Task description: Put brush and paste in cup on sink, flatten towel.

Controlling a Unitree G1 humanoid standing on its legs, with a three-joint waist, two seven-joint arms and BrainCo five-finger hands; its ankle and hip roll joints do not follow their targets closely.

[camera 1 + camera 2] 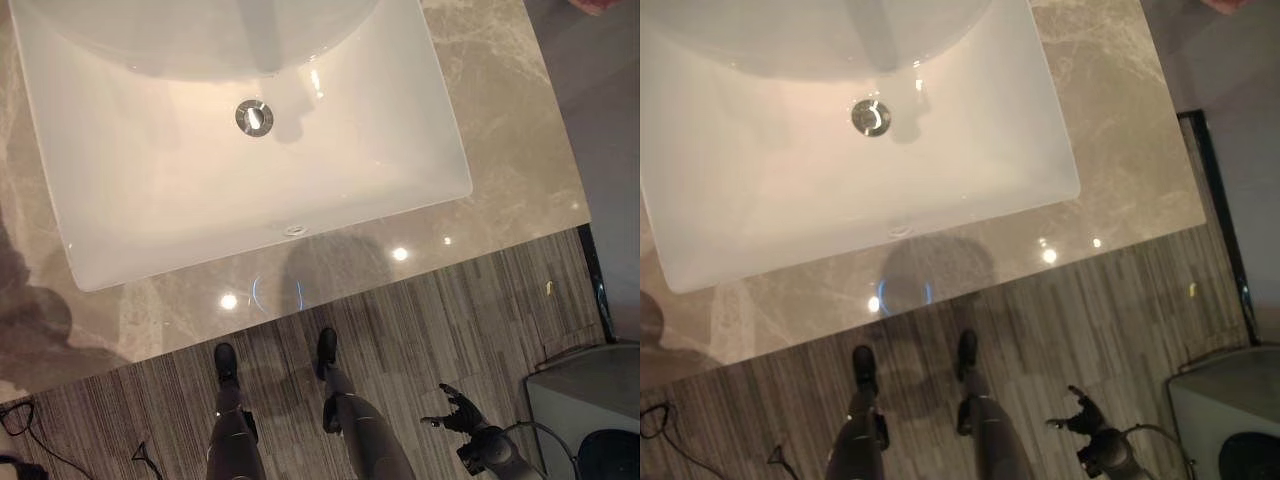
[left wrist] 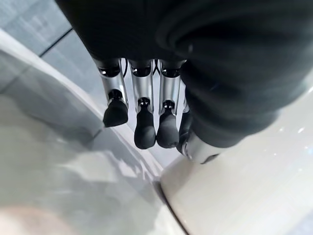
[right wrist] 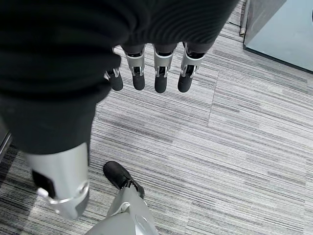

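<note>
A white rectangular sink lies below me, with a round metal drain in its basin. The basin holds nothing. My right hand hangs low over the striped floor, beside the counter's front right; its fingers are straight and hold nothing. My left hand has its fingers curled nearly shut, also with nothing in them, over a smooth white curved surface next to grey tiles.
A beige marble counter surrounds the sink and ends at a front edge above the grey striped floor. A grey box-like bin stands on the floor at the lower right, close to my right hand.
</note>
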